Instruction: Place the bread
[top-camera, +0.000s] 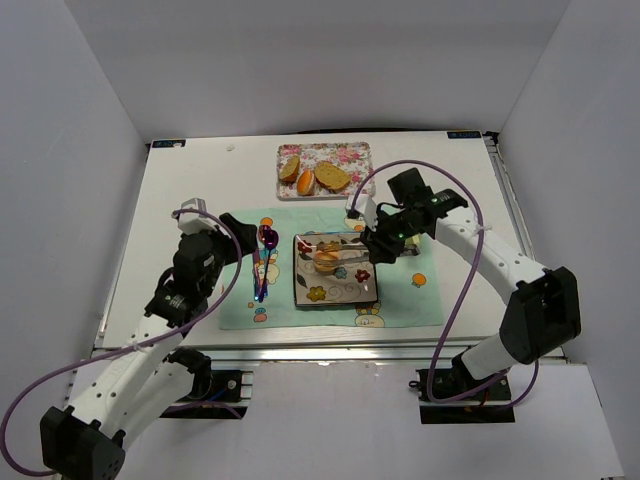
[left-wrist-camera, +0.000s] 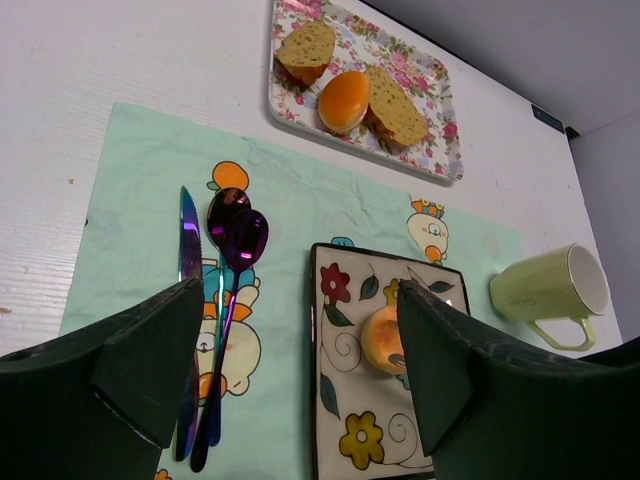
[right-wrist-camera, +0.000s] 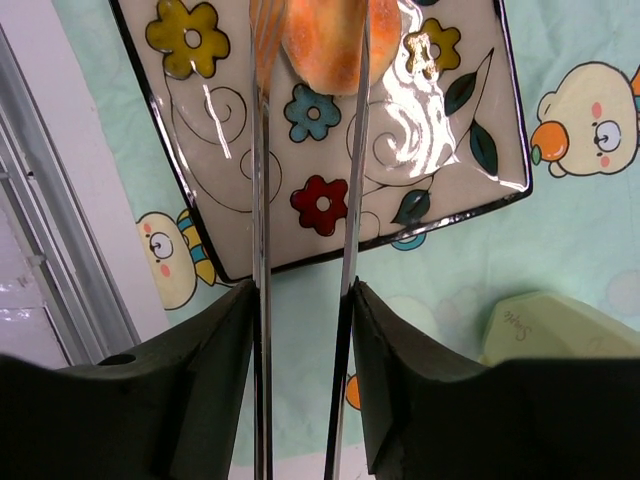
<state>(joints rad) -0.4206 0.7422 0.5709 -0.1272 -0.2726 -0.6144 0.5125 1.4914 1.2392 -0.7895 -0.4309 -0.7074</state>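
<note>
Partly cut off, the roll (right-wrist-camera: 325, 40) sits between tongs (right-wrist-camera: 305, 250) the right gripper (right-wrist-camera: 300, 300) clamps; left gripper (left-wrist-camera: 300, 310) gapes empty.

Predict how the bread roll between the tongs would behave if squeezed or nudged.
Probably soft and light: the bread roll looks puffy, so the tongs could dent it. Its rounded shape may roll or slide on the glossy plate.
</note>
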